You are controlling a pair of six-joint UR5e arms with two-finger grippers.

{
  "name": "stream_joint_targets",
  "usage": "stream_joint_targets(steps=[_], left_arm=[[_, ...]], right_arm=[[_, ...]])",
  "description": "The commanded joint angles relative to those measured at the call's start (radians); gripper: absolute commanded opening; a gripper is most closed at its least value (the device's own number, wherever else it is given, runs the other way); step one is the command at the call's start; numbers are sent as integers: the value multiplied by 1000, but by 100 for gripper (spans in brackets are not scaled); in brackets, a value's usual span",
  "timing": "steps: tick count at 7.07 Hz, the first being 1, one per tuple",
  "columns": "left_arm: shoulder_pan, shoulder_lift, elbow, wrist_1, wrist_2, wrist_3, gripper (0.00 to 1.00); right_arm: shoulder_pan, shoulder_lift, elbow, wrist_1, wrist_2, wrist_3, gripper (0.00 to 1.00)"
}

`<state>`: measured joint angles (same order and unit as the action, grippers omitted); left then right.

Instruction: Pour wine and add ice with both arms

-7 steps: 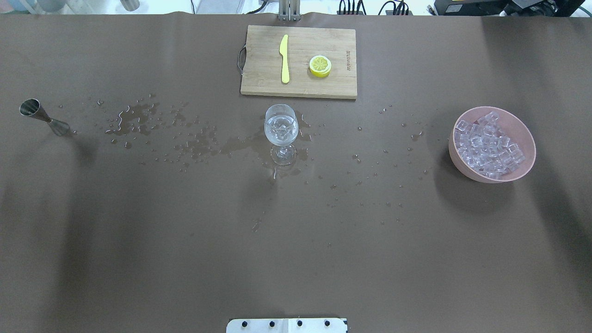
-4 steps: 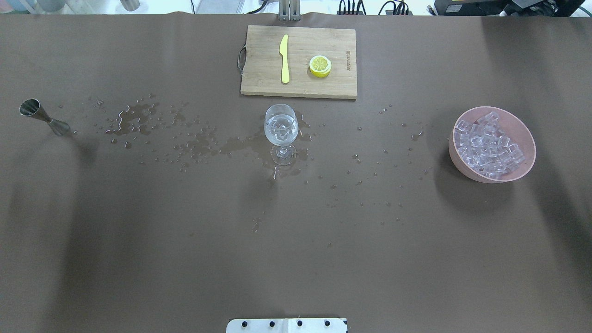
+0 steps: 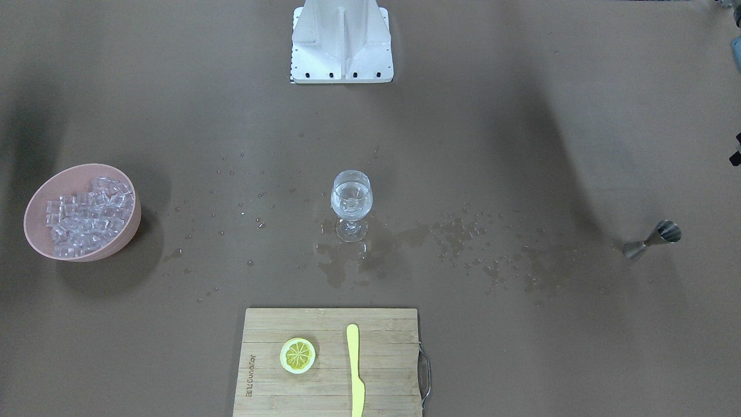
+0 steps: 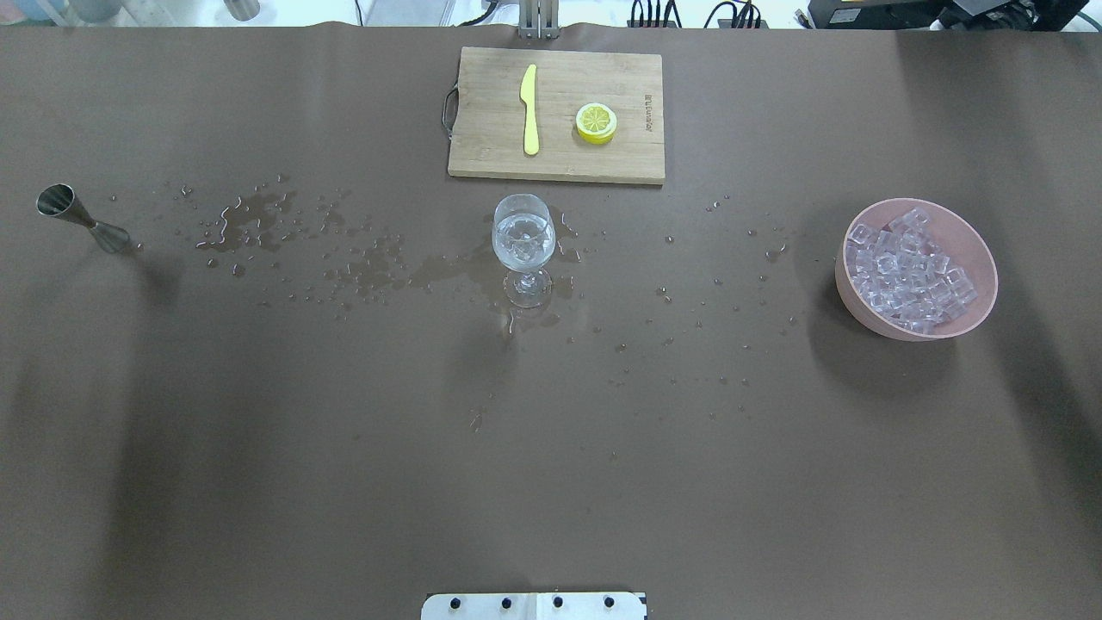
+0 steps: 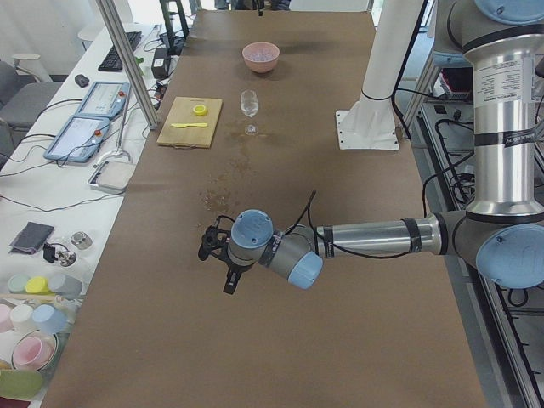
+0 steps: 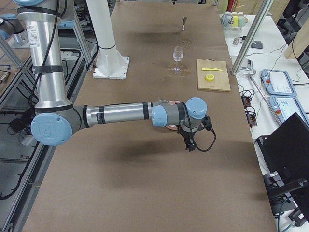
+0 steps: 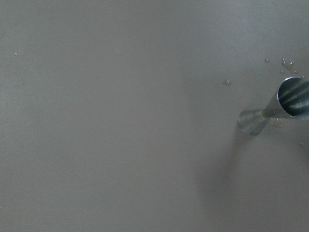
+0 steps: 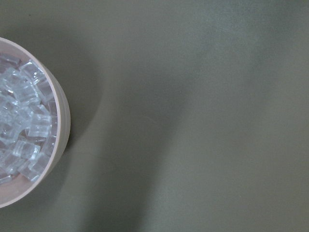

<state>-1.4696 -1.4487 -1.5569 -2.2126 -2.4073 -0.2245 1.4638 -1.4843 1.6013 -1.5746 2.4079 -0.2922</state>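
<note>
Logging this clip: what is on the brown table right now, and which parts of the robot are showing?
wine glass: one, clear, table centre, holding wine
bowl: one, pink, robot's right side
ice: many cubes, clear, filling the bowl
jigger: one, steel, far left
cutting board: one, wooden, beyond the glass
knife: one, yellow, on the board
lemon slice: one, yellow, on the board
spilled drops: many, clear, around the glass
bracket: one, white, near edge
left arm: grey-blue; left gripper black, open
right arm: grey-blue; right gripper black, open
</note>
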Motion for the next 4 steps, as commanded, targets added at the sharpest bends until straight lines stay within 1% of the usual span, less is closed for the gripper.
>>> stream_joint_targets(steps=[1, 4], left_arm=[[-1, 23, -20, -1, -19, 1, 98], [2, 27, -25, 1, -9, 1, 98]], right_arm=[[3, -5, 17, 4, 0, 10, 100], [3, 2, 17, 4, 2, 11, 100]])
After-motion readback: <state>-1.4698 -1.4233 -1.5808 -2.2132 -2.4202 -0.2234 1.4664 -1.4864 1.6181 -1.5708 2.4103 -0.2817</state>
